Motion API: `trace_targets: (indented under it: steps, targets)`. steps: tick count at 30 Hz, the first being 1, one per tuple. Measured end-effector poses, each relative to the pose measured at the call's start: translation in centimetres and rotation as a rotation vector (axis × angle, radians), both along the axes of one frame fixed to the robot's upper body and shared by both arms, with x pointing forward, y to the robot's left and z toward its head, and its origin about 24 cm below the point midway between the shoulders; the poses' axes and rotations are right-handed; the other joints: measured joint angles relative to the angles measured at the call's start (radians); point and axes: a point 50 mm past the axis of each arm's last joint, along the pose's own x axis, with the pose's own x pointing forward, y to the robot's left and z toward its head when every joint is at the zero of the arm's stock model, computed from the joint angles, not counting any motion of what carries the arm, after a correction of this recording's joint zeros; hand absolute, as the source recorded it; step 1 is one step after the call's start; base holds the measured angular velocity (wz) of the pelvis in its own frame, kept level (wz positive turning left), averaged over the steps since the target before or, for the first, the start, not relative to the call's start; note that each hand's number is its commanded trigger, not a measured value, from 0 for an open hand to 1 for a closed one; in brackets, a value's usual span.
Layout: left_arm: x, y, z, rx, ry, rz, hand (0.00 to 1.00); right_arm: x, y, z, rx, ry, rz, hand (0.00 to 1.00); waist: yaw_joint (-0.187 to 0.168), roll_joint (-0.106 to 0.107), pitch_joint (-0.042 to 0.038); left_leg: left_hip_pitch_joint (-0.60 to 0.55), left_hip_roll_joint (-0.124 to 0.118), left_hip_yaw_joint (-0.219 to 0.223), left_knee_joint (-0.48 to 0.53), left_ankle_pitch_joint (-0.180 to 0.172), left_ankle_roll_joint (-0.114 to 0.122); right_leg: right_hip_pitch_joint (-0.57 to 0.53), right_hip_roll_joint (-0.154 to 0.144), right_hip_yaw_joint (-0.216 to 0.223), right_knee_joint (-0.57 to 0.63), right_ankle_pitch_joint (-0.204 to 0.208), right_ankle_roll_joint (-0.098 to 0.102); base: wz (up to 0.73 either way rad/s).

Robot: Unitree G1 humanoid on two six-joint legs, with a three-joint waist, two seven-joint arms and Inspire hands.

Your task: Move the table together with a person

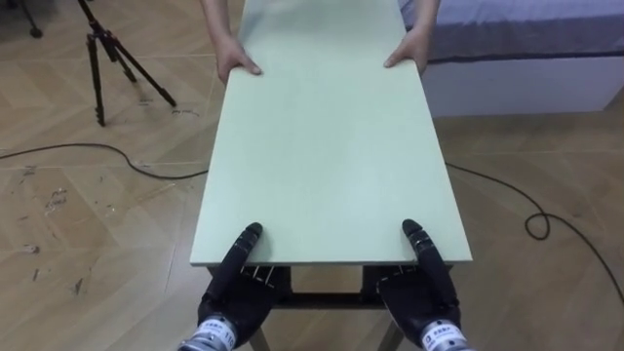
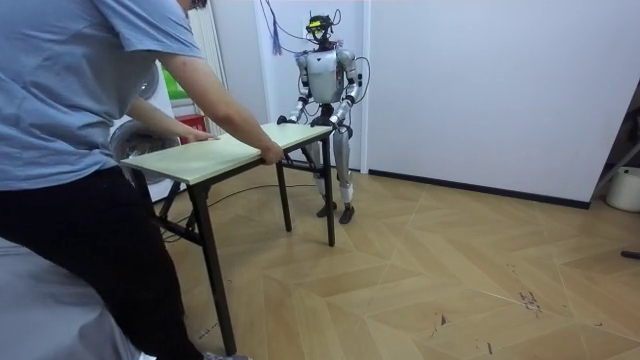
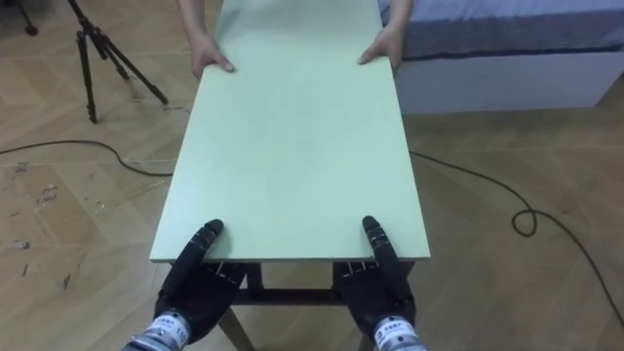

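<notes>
A long pale-green table runs away from me. My left hand and right hand clamp its near short edge, one at each corner, with the thumbs lying on top and the palms below the board. A person holds the table partway along with one hand on the left long edge and the other hand on the right long edge. In the room view I stand upright at one end of the table, and the person leans over the other end.
A black tripod stands on the wooden floor at the far left. A bed with a white base is close beside the table's far right corner. Dark cables lie on the floor on both sides.
</notes>
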Motion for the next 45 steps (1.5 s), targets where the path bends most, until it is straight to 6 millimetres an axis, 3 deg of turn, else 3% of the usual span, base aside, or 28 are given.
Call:
trace_targets:
  steps: [16,26,34,38,45]
  targets:
    - [0.0,0.7,-0.2,0.080,-0.054,-0.022,1.00,-0.2,0.7,-0.1,-0.029,-0.014,0.020,1.00,-0.009,0.005,-0.0028,-0.007,-0.003,0.001,0.012,0.000,0.000,0.000,-0.004,-0.009,0.006,0.001,-0.001,0.00]
    - [0.1,0.7,0.3,0.075,-0.089,-0.017,1.00,0.2,0.7,0.5,-0.018,-0.044,0.009,1.00,-0.001,0.008,-0.0136,-0.036,-0.001,0.005,0.028,0.000,0.000,-0.025,-0.003,-0.002,0.007,0.004,-0.004,-0.01]
    - [-0.9,-0.1,0.5,0.047,-0.098,-0.005,1.00,-0.1,0.4,1.1,-0.049,-0.090,0.019,1.00,0.000,0.013,-0.0163,-0.047,0.001,0.007,0.028,0.000,0.000,-0.035,-0.003,-0.001,0.005,0.006,-0.005,-0.01]
    - [-1.6,-0.5,0.4,0.044,-0.098,-0.025,1.00,-1.1,0.0,1.1,-0.064,-0.094,0.003,1.00,0.019,0.018,-0.0197,-0.054,0.001,0.005,0.029,0.000,0.000,-0.040,-0.002,-0.003,0.005,0.008,-0.005,0.00]
    - [-2.4,-0.7,0.5,0.029,-0.107,-0.020,1.00,-1.9,-0.2,1.5,-0.085,-0.109,-0.007,1.00,0.021,0.018,-0.0201,-0.078,0.001,0.003,0.032,0.001,0.000,-0.070,-0.004,-0.007,0.020,0.009,-0.006,0.00]
